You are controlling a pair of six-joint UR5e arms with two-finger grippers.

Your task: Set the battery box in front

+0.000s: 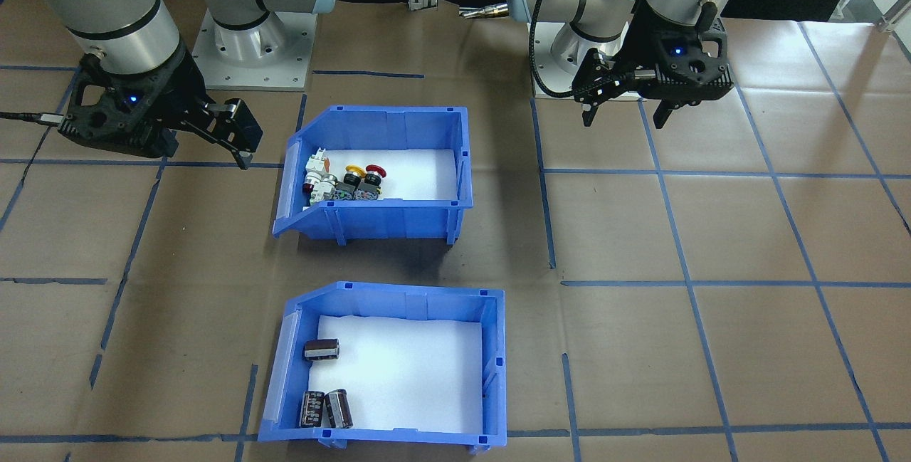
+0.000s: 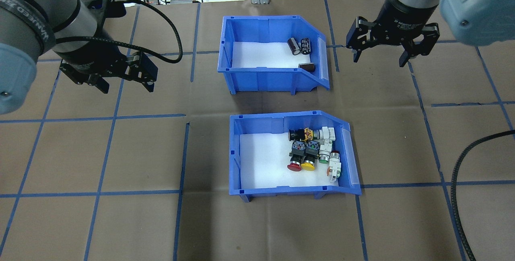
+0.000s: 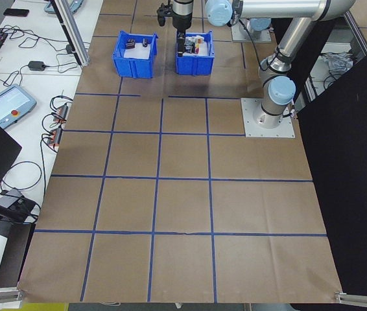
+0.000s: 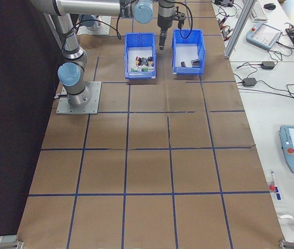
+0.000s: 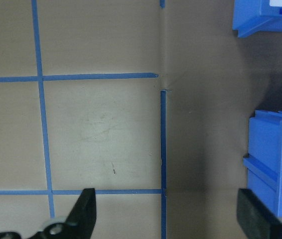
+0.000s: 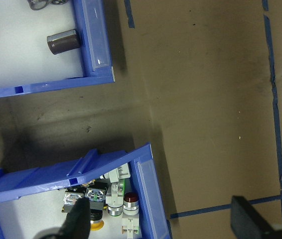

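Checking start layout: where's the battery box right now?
In the overhead view the battery box sits on the table's far side from the robot, directly behind the switch bin, between the two raised pincers.

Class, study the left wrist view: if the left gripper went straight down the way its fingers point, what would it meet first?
Most likely bare table paper with blue tape lines. The left gripper is open, and the blue bin lies off to one side, probably just clear, though depth is uncertain.

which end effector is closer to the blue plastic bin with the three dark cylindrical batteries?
Right. The right end effector hangs just off the sloped side of the blue plastic battery bin, open. The left end effector sits farther off beyond its opposite wall, also open.
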